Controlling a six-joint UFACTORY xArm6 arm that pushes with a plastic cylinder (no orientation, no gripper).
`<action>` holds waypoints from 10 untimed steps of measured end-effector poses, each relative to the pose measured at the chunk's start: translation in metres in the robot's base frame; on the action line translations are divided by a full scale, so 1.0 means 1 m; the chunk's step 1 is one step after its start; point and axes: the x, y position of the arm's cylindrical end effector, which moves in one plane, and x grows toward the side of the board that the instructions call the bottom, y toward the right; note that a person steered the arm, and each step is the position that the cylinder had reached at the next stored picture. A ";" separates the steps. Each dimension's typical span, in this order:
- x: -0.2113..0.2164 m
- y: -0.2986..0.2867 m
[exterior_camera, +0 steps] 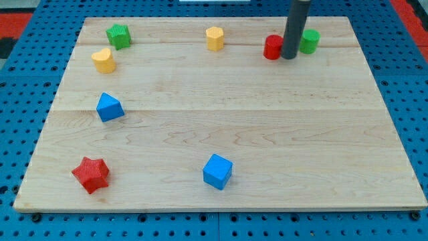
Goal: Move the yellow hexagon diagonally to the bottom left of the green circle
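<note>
The yellow hexagon (215, 38) stands near the view's top, centre of the wooden board (221, 114). The green circle (309, 41) is at the top right. A red circle (272, 47) sits just left of it. My tip (289, 57) is the lower end of the dark rod, which comes down between the red circle and the green circle, close to both. The tip is well to the right of the yellow hexagon.
A green star (118, 35) and a yellow heart (103, 60) sit at the top left. A blue triangle (109, 107) is at the left, a red star (91, 174) at the bottom left, a blue cube (217, 171) at the bottom centre.
</note>
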 end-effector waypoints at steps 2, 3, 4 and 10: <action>-0.022 -0.002; -0.024 0.015; -0.055 0.031; -0.102 -0.139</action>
